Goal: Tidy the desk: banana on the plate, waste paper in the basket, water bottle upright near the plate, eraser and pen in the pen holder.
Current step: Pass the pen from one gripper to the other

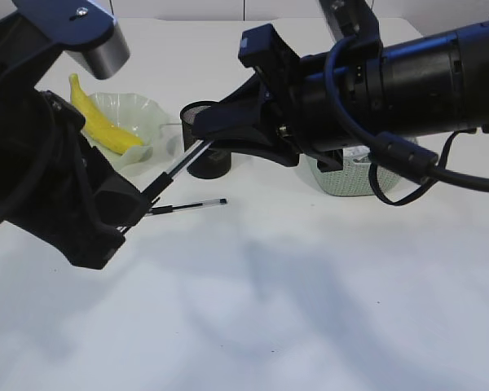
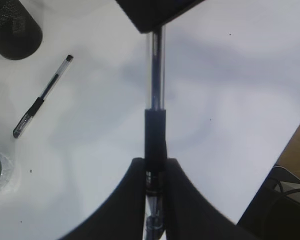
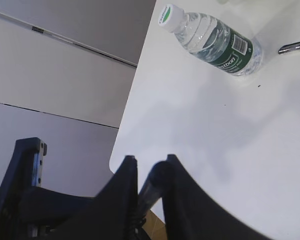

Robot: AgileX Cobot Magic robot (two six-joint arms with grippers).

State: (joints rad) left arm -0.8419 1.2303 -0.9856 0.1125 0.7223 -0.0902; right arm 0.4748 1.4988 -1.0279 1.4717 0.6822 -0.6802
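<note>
Left to right, exterior view. Banana [image 1: 102,122] lies on the plate [image 1: 147,110]: done. Your left gripper [image 2: 154,172] is closed on a pen [image 1: 178,167], held off the desk; your right gripper [image 3: 150,182] has its fingers around the pen's other end, so this reads as a handover. A 2nd pen [image 1: 187,205] lies on the desk, pen holder [image 1: 197,122] behind. Basket [image 1: 350,175] at right; contents unclear. Water bottle [image 3: 210,41] stands upright. Eraser not visible.

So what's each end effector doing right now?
Left end effector: shut on the pen.
Right end effector: closed around the same pen's other end.
</note>
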